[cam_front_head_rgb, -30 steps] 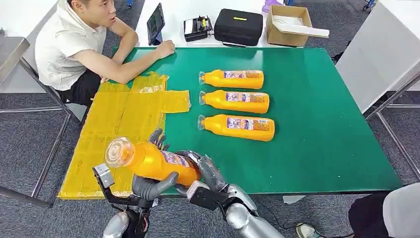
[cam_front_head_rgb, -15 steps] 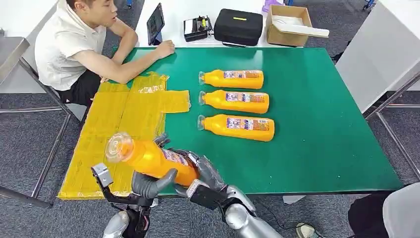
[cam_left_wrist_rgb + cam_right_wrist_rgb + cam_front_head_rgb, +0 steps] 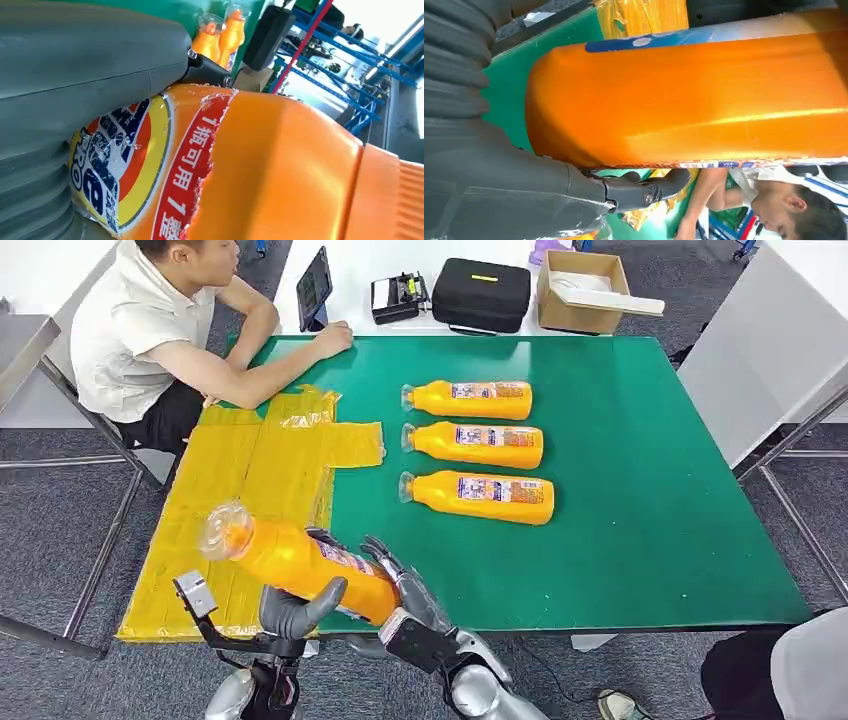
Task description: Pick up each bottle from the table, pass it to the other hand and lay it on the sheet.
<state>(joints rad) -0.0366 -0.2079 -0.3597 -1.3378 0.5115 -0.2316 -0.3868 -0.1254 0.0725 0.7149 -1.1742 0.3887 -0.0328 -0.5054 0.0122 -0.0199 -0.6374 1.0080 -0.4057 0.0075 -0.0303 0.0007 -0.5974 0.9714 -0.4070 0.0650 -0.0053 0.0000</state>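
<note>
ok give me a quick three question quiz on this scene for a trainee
1. How many bottles lie on the green table, not counting the one in the robot's hands?
2. True or false: the held bottle already rests flat on the yellow sheet.
3. Multiple choice: which way do the caps of the lying bottles point? A) toward the yellow sheet B) toward the cardboard box C) toward the robot

Key
1. Three: far bottle, middle bottle, near bottle.
2. False. It is tilted, cap end up, with the left hand and the right hand both on it.
3. A
</note>
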